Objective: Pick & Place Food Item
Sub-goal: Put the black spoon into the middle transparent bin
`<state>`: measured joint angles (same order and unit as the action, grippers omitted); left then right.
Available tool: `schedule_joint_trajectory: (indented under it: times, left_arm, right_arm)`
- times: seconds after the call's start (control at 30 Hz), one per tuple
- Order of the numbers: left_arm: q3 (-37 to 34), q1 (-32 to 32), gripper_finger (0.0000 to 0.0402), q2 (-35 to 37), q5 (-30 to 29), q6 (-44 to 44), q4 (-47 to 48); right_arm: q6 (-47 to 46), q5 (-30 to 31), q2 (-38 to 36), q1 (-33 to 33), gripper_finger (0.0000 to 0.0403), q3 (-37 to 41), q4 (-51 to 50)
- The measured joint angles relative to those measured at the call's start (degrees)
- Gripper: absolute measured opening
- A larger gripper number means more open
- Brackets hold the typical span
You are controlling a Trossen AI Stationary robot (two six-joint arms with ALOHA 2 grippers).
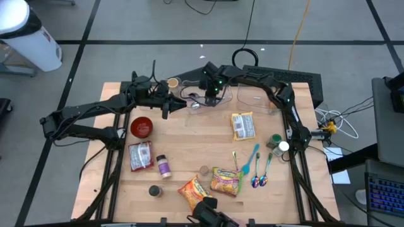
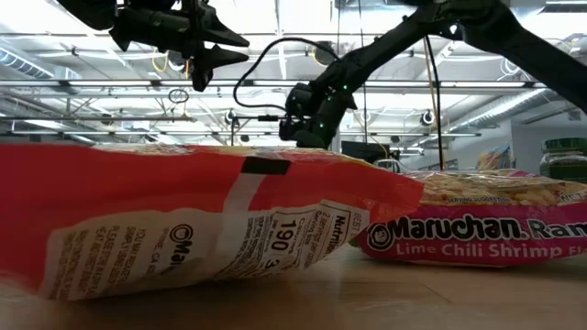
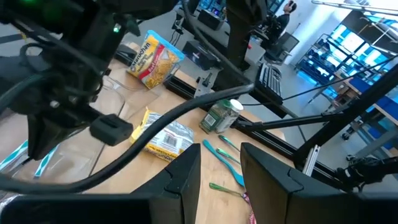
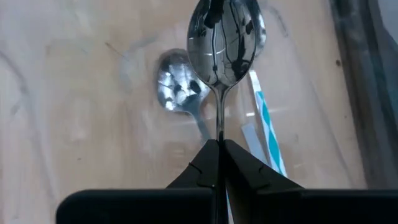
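The right gripper (image 4: 217,152) is pinched tight on the thin handle of a shiny spoon (image 4: 225,40). The spoon sticks straight out past the fingertips, its long side in line with the fingers and its bowl at the far end. Under the bowl lies a second spoon (image 4: 179,90) on a clear tray (image 4: 348,74). The left gripper (image 3: 219,177) hangs close beside, fingers apart and holding nothing. In the high view the held spoon's bowl shows between the two grippers. I cannot tell how high the spoon hangs above the tray.
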<state>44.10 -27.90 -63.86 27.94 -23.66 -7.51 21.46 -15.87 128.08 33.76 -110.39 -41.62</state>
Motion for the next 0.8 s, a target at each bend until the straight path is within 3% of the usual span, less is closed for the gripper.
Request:
schedule_joint_trajectory:
  times: [0.23,0.8]
  left_arm:
    - [0.0,0.0,0.0120,0.0,0.0,-0.4,0.0]
    - [0.0,0.0,0.0120,0.0,0.0,-0.8,0.4]
  right_arm:
    - [-0.1,3.9,2.1,-1.5,0.0000,0.0,0.1]
    - [0.3,4.1,2.8,-3.2,0.0001,0.0,2.2]
